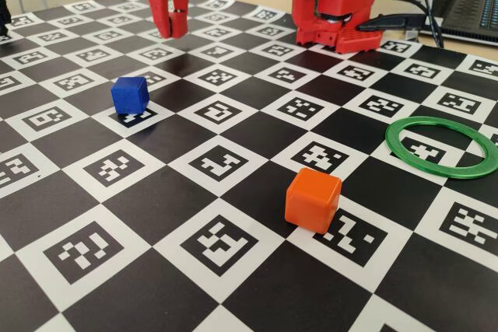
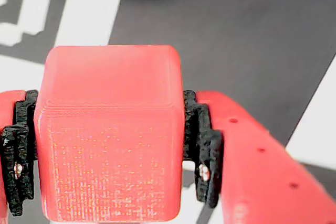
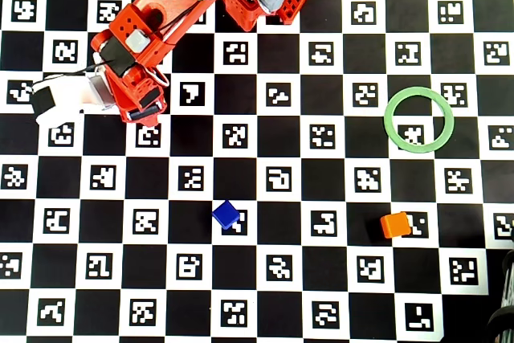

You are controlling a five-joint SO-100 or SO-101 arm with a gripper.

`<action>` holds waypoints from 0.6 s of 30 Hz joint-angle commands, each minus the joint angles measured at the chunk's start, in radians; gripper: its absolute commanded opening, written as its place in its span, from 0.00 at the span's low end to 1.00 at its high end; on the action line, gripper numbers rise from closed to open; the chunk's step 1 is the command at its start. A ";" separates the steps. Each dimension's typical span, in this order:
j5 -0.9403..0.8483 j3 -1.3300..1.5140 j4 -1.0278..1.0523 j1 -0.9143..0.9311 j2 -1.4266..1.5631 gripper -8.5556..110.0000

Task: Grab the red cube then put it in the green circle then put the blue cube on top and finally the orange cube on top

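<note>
The small matte red plastic cube (image 2: 107,135) sits clamped between the black-padded fingers (image 2: 202,145) of the red claw (image 2: 107,150), filling most of the wrist view, with the checkered marker-printed table (image 2: 236,35) blurred behind it, so the cube seems lifted clear, though I cannot be sure. That puts the task at its first stage, as I judge it: the red cube is gripped but not yet delivered, and the thin flat green plastic ring (image 3: 418,119) lies empty well off to the right in the overhead view. The deep-blue plastic cube (image 3: 226,214) and the bright orange plastic cube (image 3: 395,224) both rest on the table untouched, well apart from each other and from the ring, so both stacking steps remain. Only the wrist view shows the grasp; in the overhead view the arm (image 3: 152,30) hides the red cube, and the fixed view shows just the claw's fingers (image 1: 167,13) hanging at the far left edge of the board, with no cube clearly visible there.
</note>
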 commanded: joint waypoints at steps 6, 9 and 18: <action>0.305 -0.219 0.265 -0.183 0.198 0.10; 0.436 -0.222 0.325 -0.285 0.256 0.10; 0.838 -0.324 0.430 -0.672 0.270 0.10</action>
